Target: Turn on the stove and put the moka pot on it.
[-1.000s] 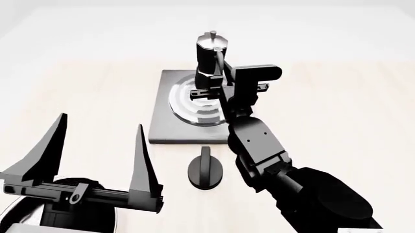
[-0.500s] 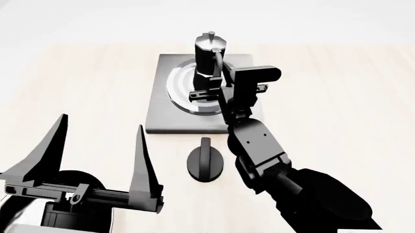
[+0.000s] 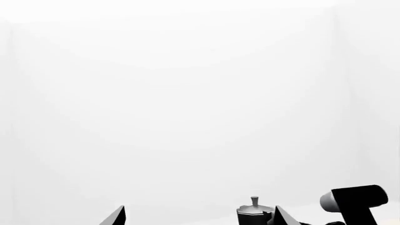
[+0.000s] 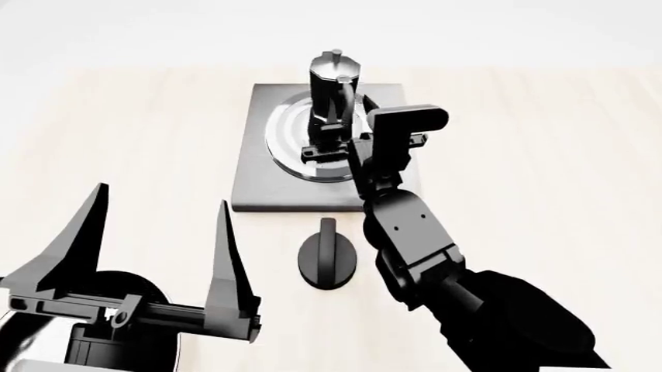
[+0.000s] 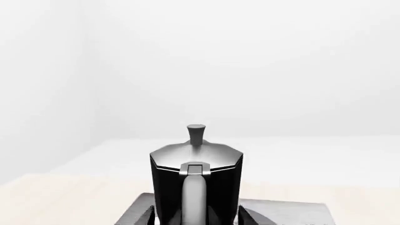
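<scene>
My right tool (image 4: 322,146) has carried the moka pot (image 4: 334,91) in over the stove (image 4: 263,167) rings, straddling its lower body, so it's basically placed; left tool (image 4: 155,236) spread.

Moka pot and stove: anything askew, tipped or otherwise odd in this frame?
Nothing stands out. The moka pot stands upright over the stove burner rings, with the right gripper at its base. The knob sits in front of the plate.

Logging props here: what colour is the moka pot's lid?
Shiny silver-grey, above a black body; the moka pot shows it best in the right wrist view.
</scene>
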Controlling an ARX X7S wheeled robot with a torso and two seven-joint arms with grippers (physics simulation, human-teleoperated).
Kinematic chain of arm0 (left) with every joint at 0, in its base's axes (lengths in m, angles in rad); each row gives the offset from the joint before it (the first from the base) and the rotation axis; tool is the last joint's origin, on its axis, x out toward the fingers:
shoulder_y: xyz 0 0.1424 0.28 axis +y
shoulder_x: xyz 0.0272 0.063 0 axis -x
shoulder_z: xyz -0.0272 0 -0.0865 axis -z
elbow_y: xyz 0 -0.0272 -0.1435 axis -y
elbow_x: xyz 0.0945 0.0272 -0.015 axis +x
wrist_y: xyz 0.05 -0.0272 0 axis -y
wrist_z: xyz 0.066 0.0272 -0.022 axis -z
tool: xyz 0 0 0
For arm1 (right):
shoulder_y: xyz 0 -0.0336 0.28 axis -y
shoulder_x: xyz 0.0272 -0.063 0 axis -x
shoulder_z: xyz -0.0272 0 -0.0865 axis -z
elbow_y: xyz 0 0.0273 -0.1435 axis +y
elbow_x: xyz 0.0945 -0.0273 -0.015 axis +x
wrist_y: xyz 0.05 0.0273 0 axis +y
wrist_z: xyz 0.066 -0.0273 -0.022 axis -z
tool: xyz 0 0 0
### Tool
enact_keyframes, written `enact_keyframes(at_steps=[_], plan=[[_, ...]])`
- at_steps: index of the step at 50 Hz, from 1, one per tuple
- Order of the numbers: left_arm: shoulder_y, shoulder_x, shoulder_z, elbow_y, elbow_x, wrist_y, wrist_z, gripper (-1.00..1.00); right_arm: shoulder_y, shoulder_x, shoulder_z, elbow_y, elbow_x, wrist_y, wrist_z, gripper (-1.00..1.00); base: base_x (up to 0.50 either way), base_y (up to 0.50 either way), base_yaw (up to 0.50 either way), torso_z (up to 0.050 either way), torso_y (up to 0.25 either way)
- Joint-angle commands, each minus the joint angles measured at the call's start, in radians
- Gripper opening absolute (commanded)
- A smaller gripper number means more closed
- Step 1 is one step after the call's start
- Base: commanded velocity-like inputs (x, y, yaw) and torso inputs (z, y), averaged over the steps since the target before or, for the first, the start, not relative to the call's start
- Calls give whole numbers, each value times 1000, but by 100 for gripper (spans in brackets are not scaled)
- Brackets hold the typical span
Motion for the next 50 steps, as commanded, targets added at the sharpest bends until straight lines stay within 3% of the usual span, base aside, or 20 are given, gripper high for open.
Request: enact_keyframes(at_steps=[1,21,36,40,50], plan=[[-6,-1,1,4,-6,-4,-1,100,-22,-3,-2,11,-5,6,-13,100,0,0,0,0,0],[-6,-3,4,-1,-5,7,-4,100,-42,0,-1,-5,4,-36,-84,100,0,0,0,0,0],[-106,-12,-23,64,-31,-113,0,100,68,325,-63,-657,-220,-114,316,100,0,0,0,0,0],[-180,-21,-42,100,-59,-193,10,100,119,401,-71,-814,-300,-108,404,100,0,0,0,0,0],[-517,-60,-110,246,-166,-529,47,100,330,589,-32,-1201,-419,19,635,100,0,0,0,0,0]])
